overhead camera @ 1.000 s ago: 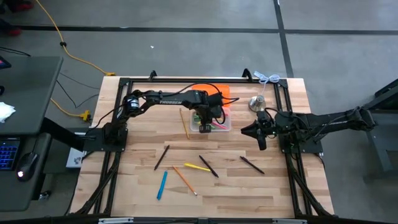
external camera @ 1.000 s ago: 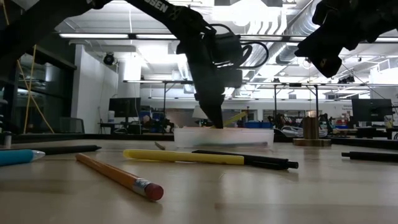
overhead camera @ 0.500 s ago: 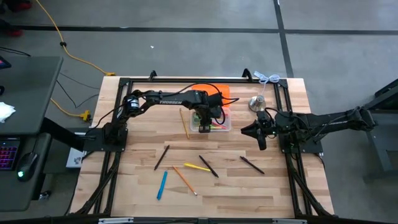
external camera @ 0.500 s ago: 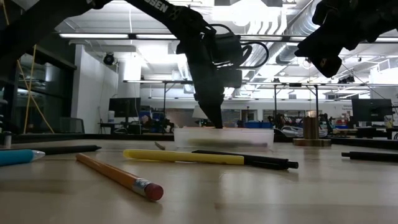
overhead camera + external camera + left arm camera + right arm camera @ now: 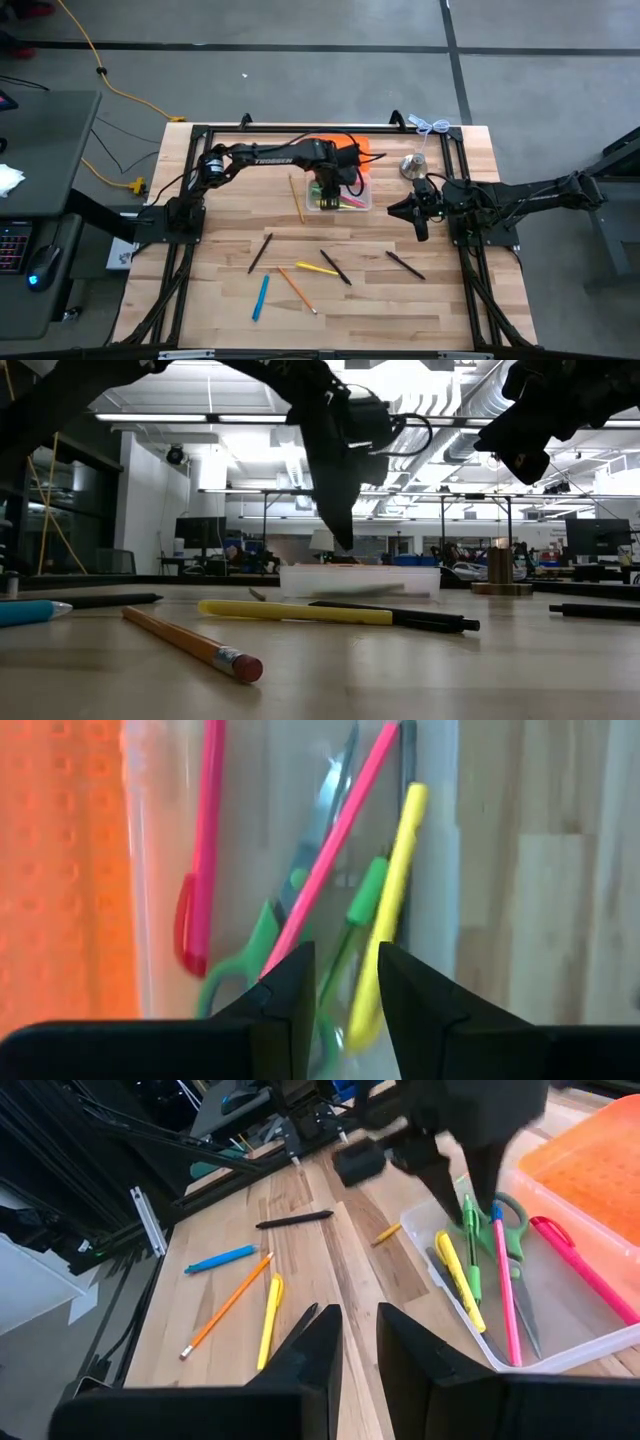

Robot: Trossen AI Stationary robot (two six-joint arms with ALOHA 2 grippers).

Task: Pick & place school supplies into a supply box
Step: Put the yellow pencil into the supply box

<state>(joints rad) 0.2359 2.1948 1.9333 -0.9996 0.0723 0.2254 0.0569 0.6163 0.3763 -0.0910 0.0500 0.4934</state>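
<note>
Left gripper [image 5: 327, 190] hangs over the clear supply box [image 5: 362, 203], fingertips above the rim in the low view, touching nothing. Its fingers [image 5: 290, 995] stand a narrow gap apart in the left wrist view, nothing between them. Directly below in the box lie green-handled scissors [image 5: 262, 935], two pink pens [image 5: 335, 840], a green pen [image 5: 362, 900] and a yellow pen [image 5: 392, 885], all flat on the box floor. The bright orange lid [image 5: 350, 146] sits touching the box's far side.

Right gripper [image 5: 419, 218] hovers off the table, right of the box and well apart from it, near the small silver bell-shaped object [image 5: 413, 165]. Its fingers [image 5: 312, 1342] show a narrow gap in the right wrist view, holding nothing.

Loose supplies on the wooden table [image 5: 220, 300], nearer than the box: a wooden pencil [image 5: 296, 198] just left of the box, a black pen [image 5: 260, 252], a blue pen [image 5: 260, 297], an orange pencil [image 5: 297, 289], a yellow pen [image 5: 317, 268] crossed by another black pen [image 5: 336, 267], and one more black pen [image 5: 405, 264] on the right side.
</note>
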